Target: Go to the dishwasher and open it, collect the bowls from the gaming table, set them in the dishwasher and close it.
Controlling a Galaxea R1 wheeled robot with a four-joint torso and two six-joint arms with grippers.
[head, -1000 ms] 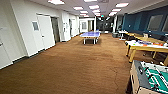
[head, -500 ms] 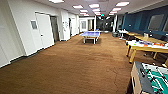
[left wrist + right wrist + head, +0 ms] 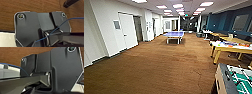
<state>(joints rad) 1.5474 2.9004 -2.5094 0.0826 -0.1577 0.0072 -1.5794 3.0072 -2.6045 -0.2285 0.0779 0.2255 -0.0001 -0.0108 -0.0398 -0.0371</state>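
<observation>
Head view first: it's a big open office room with brown carpet (image 3: 159,67) running all the way back, and rows of bright ceiling light panels (image 3: 177,5) overhead. White wall on the left with a white double door (image 3: 127,31) and a darker doorway just past it. Far down the middle sits a blue ping-pong table (image 3: 174,35). The right wall is dark blue. Along that right side is the yellow gaming table (image 3: 231,49), white top and yellow legs, with some colourful stuff on it. There's a bit of orange-red (image 3: 230,45) on the top that could be the bowls, but it's too blurry to say for sure. Closer in, at the lower right corner, is the end of the green foosball table (image 3: 234,80) with its rods.

Left wrist view: mostly the robot's own dark plate with a thin blue cable (image 3: 58,28) crossing it. Behind it is the same brown carpet (image 3: 31,6), a white patch at one corner, and a dark leg-like thing (image 3: 70,3) poking in at another. Can't tell if the left gripper is released or clenched.

Right wrist view: dark plate again, a blue cable (image 3: 15,67), brown carpet (image 3: 18,53) behind. Same deal, can't tell the right gripper's state. The gaming table is well away from both arms, ahead and to the right.
</observation>
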